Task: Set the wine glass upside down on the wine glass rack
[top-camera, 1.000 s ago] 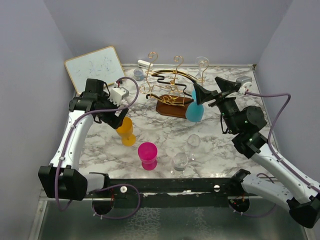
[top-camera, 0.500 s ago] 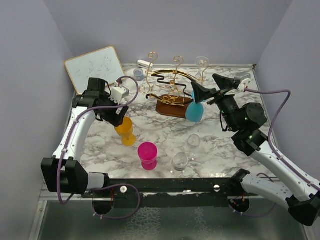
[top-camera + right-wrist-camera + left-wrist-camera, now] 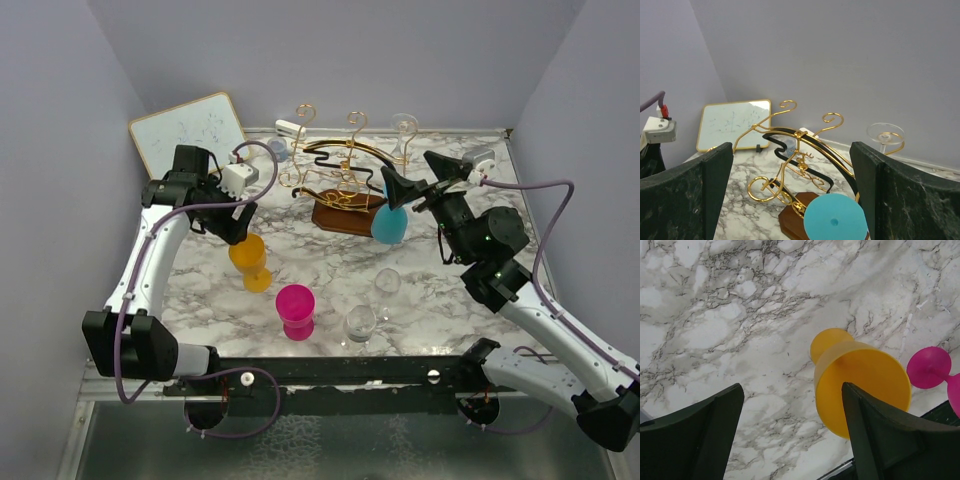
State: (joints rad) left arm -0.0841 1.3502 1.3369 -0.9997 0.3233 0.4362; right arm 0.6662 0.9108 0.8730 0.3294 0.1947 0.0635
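Observation:
The gold wire rack (image 3: 338,168) stands on its brown wooden base (image 3: 345,214) at the back middle; it also shows in the right wrist view (image 3: 799,150). A blue wine glass (image 3: 389,222) hangs foot up at the rack's right arm; its round foot (image 3: 835,220) faces the right wrist camera. My right gripper (image 3: 420,180) is open and empty just above and in front of it, jaws either side in the right wrist view (image 3: 791,147). My left gripper (image 3: 236,218) is open and empty above an upright orange glass (image 3: 250,262), which also shows in the left wrist view (image 3: 860,382).
A pink glass (image 3: 295,310) and two clear glasses (image 3: 387,282) (image 3: 360,322) stand near the front. Another clear glass (image 3: 404,128) hangs at the rack's back right. A whiteboard (image 3: 190,135) leans at the back left, with a small glass (image 3: 277,150) next to it.
My left gripper has moved slightly back above the orange glass, which stays on the table. My right gripper has hardly moved; the blue glass has not moved.

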